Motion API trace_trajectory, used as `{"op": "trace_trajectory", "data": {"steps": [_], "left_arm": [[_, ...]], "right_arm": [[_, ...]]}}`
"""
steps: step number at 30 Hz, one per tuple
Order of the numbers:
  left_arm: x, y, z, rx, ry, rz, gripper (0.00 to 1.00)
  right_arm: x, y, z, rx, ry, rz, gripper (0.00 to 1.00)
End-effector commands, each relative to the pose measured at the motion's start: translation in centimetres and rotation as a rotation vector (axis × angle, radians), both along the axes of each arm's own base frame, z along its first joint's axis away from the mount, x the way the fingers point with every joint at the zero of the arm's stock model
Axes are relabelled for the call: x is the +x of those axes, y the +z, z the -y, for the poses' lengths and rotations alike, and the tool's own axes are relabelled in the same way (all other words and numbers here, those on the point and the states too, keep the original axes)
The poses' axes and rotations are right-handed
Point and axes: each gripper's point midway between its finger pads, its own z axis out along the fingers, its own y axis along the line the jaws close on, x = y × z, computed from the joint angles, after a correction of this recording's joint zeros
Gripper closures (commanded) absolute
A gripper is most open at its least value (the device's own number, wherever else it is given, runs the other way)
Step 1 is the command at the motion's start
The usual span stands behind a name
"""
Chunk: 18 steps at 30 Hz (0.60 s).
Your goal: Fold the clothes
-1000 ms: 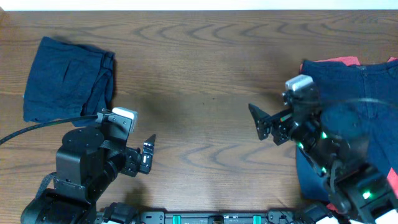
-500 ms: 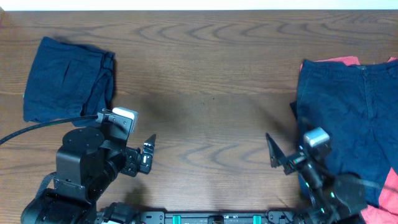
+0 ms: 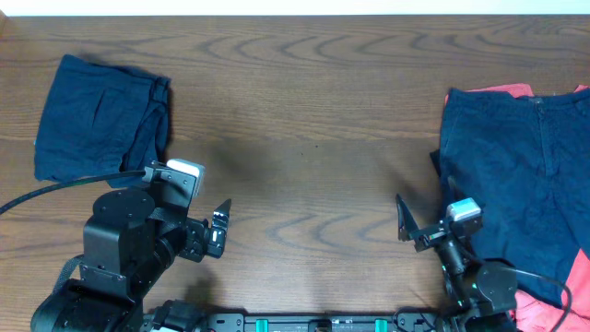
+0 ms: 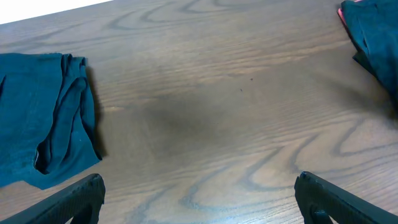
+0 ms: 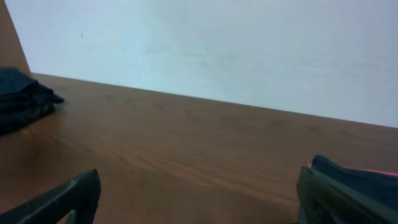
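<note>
A folded dark navy pair of shorts (image 3: 97,120) lies at the table's far left; it also shows in the left wrist view (image 4: 37,118) and the right wrist view (image 5: 22,96). A second dark navy pair (image 3: 516,175) lies spread out at the right, on top of coral-red shorts (image 3: 502,90). My left gripper (image 3: 221,226) is open and empty near the front edge, right of the folded pair. My right gripper (image 3: 403,221) is open and empty at the front, just left of the spread pair. No denim pair shows.
Brown wooden table (image 3: 304,120) with a white wall (image 5: 217,43) behind its far edge. A black cable (image 3: 55,189) runs from the left arm off the left side.
My right arm has drawn back from over the spread navy shorts toward the front edge, empty. The left arm and the clothes have not moved.
</note>
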Motion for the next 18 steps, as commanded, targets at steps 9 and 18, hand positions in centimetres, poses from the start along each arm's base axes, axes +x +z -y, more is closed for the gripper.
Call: {"op": "trace_trajectory", "data": {"steps": [9,18], "left_arm": [[0.0,0.7,-0.1,0.003,0.000,0.020,0.02],[0.0,0.7,-0.1,0.003,0.000,0.020,0.02]], "right_arm": [[0.0,-1.6,0.0,-0.014,0.002,-0.047,0.01],[0.0,-1.6,0.0,-0.014,0.002,-0.047,0.01]]}}
